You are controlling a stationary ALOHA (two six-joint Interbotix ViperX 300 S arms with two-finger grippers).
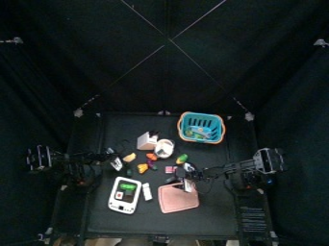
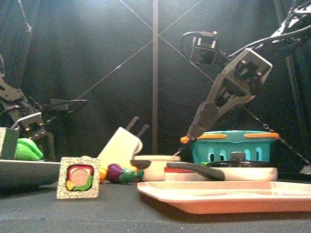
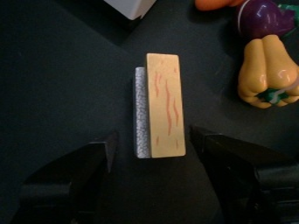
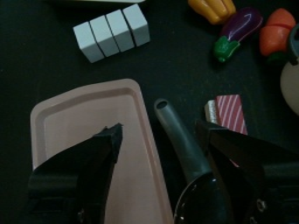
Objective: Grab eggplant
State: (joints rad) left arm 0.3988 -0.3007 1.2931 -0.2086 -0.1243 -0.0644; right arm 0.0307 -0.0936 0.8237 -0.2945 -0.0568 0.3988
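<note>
The eggplant (image 4: 237, 26) is small and purple with a green stem. It lies on the black table beside an orange-yellow pepper (image 4: 212, 8) and a red-orange piece (image 4: 278, 29). My right gripper (image 4: 170, 175) is open and empty. It hangs over a black pan handle (image 4: 177, 131) and the pink tray (image 4: 82, 131), well short of the eggplant. My left gripper (image 3: 158, 171) is open and empty over a wooden plank (image 3: 165, 105). A part of the eggplant (image 3: 268, 13) shows at the edge of the left wrist view, beyond a yellow pepper (image 3: 267, 70).
A teal basket (image 1: 201, 125) stands at the back right and a knife block (image 1: 144, 141) at the back middle. The pink tray (image 1: 178, 200) and a white and green toy (image 1: 125, 195) lie near the front. White blocks (image 4: 111, 33) and a striped card (image 4: 232, 109) lie near the pan.
</note>
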